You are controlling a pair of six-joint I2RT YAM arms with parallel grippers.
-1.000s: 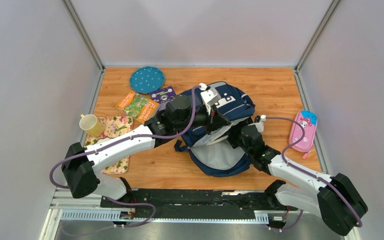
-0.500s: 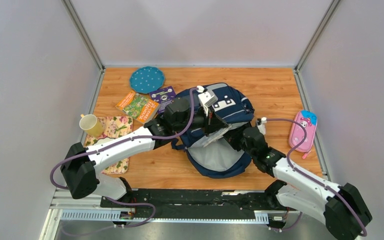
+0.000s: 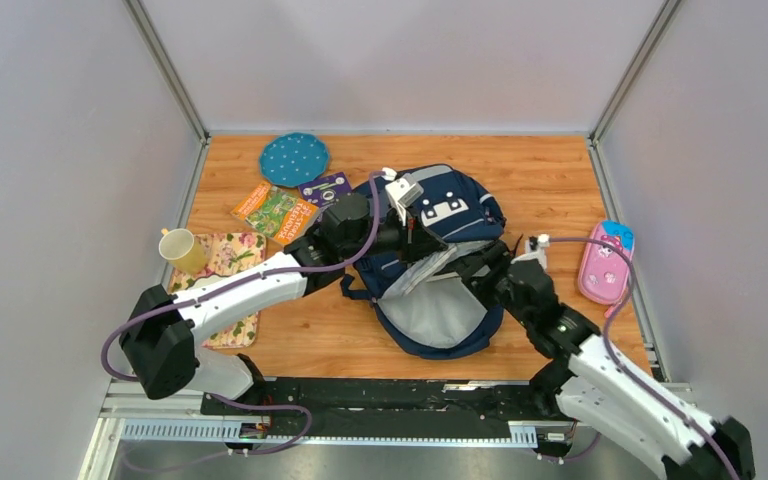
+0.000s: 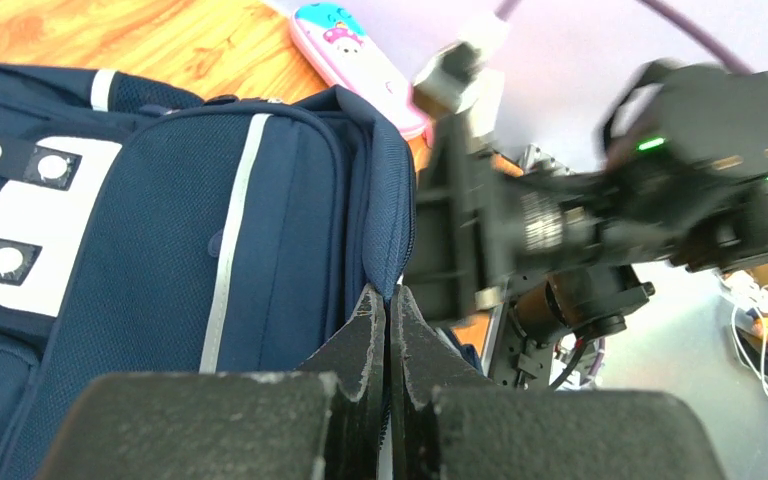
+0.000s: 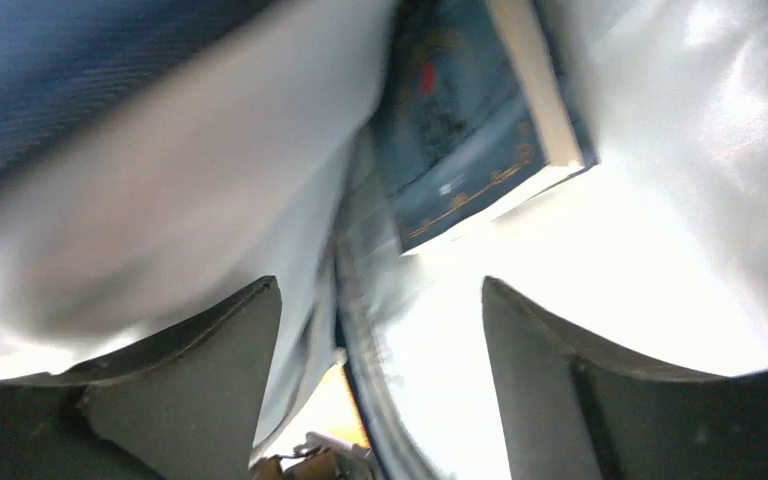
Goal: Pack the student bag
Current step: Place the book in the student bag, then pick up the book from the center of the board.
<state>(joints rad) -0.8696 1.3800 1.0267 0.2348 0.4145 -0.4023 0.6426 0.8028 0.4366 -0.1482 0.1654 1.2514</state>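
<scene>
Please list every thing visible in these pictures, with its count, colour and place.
navy blue fabric backpack: one, navy, grey lining, table centre.
dark blue book: one, inside the backpack.
pink pencil case: one, right table edge.
round teal dotted fabric pad: one, far left.
purple booklet: one, left of backpack.
orange-green paperback book: one, beside booklet.
yellow mug: one, at mat's corner.
floral cloth mat: one, cream, left edge.
wooden table: one, brown.
left claw: one, black, shut on backpack's rim.
right claw: one, black, open inside backpack.

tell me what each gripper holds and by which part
Left gripper, jaws shut, pinches the student bag by the navy rim of its opening. Right gripper, jaws open, holds nothing.
</scene>
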